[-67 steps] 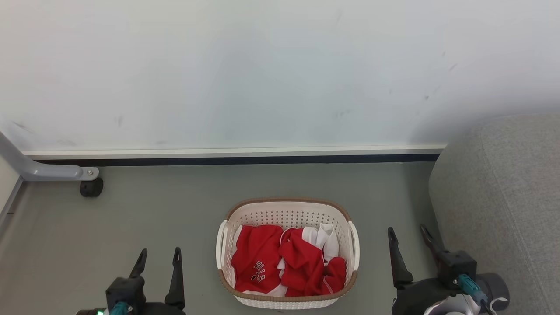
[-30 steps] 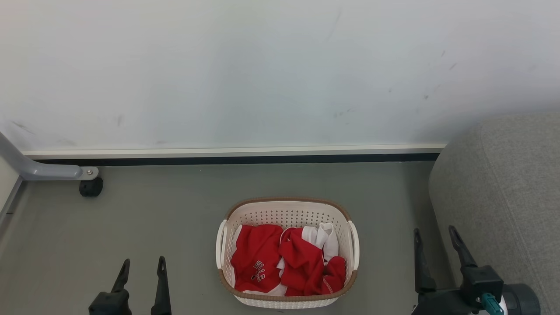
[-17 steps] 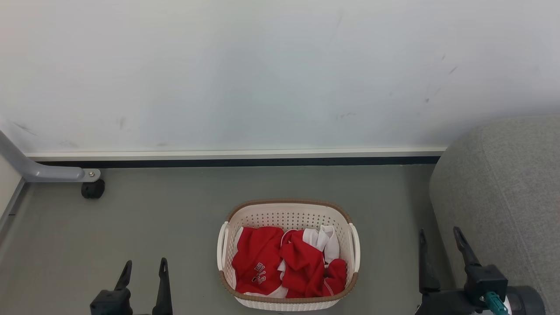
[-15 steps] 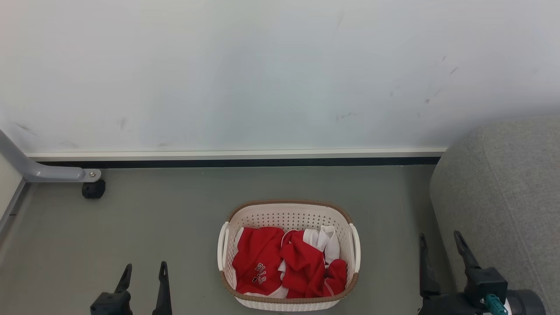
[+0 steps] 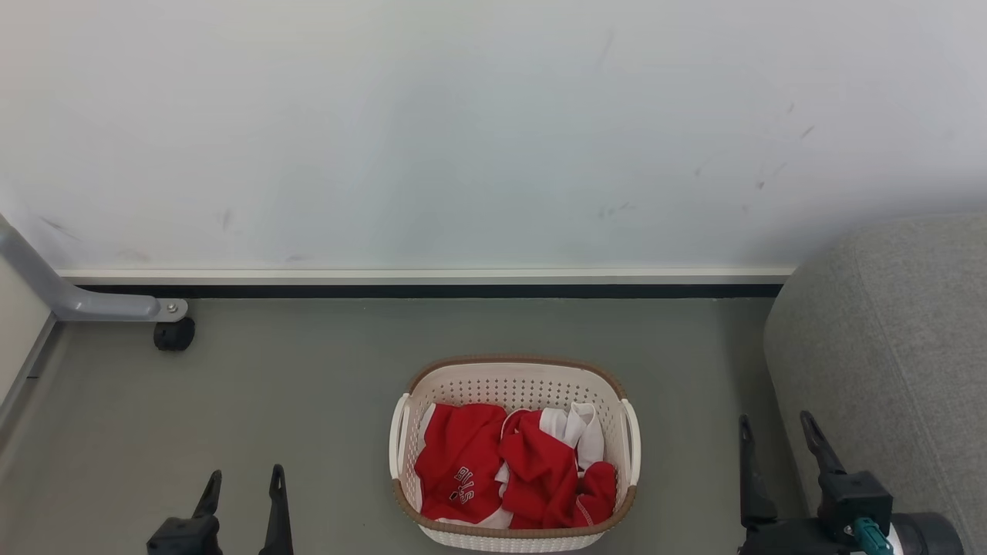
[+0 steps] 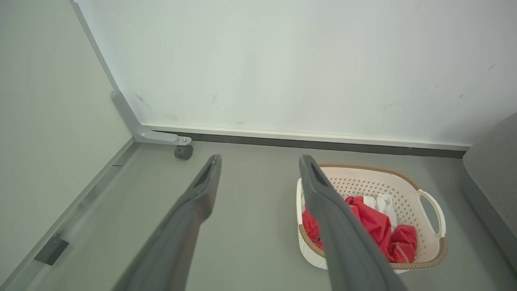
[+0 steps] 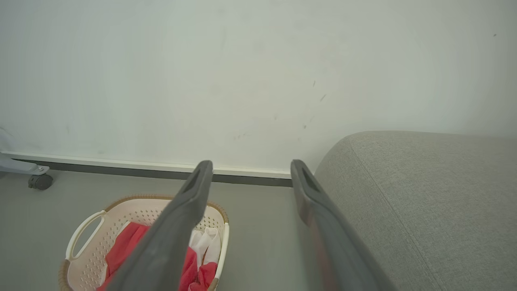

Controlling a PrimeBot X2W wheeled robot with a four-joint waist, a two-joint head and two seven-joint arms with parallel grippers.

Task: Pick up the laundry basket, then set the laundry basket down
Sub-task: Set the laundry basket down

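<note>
Far left, against the white wall (image 5: 463, 139): angled grey metal leg (image 5: 85, 304) on a small black caster wheel (image 5: 173, 335). Next along, low over the grey floor (image 5: 308, 401): left gripper (image 5: 245, 472) with two long dark fingers, spread apart, clamping nothing, well apart from the white left loop handle (image 5: 398, 435). In the middle, flat on the floor and upright: cream-white perforated plastic laundry basket with a brown woven-look rim band (image 5: 514, 360), holding crumpled red and white clothes (image 5: 493, 470). Further right: right gripper (image 5: 773, 417), fingers likewise spread and empty, between the white right loop handle (image 5: 633, 441) and the rounded grey fabric sofa (image 5: 887, 347), nearer the sofa. By the look of it, the lift and set-down are done; basket back on the floor. Left to do: nothing but keep both grippers clear of the basket.
</note>
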